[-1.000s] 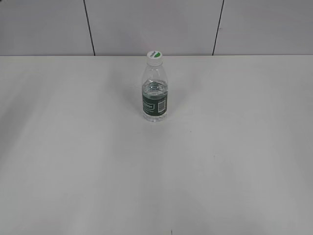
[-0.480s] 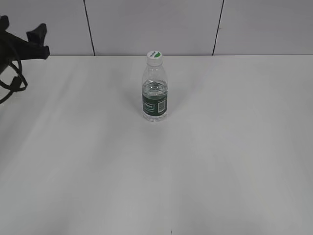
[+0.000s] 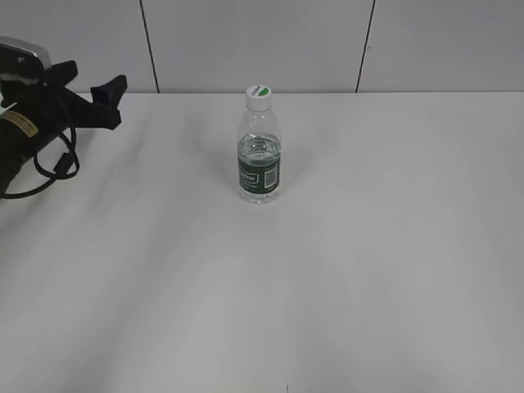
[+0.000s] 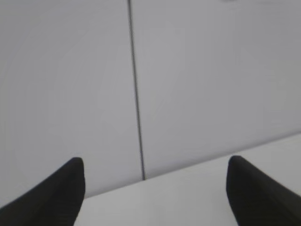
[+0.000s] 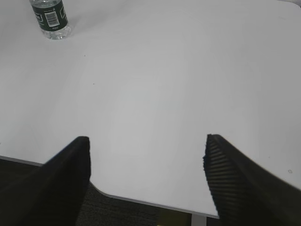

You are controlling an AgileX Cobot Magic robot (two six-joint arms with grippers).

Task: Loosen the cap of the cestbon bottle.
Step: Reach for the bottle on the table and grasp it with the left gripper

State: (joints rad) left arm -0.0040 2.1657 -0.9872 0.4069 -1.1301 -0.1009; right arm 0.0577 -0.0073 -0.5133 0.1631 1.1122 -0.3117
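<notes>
White table [image 3: 368,270] backed by a pale panelled wall [image 3: 254,41]. Near its middle the cestbon bottle [image 3: 259,155] stands upright, its cap [image 3: 259,95] on. At far left, well apart from the bottle, the left gripper [image 3: 86,86] hangs with fingers spread, empty. The right gripper [image 5: 146,155] is likewise spread and empty near the table's edge.

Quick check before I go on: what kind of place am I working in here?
Most likely a lab or test bench, not a home: a plain white table, a bare panelled wall behind it, and one cestbon bottle standing upright, cap on. The left pincer is open at the table's left.
</notes>
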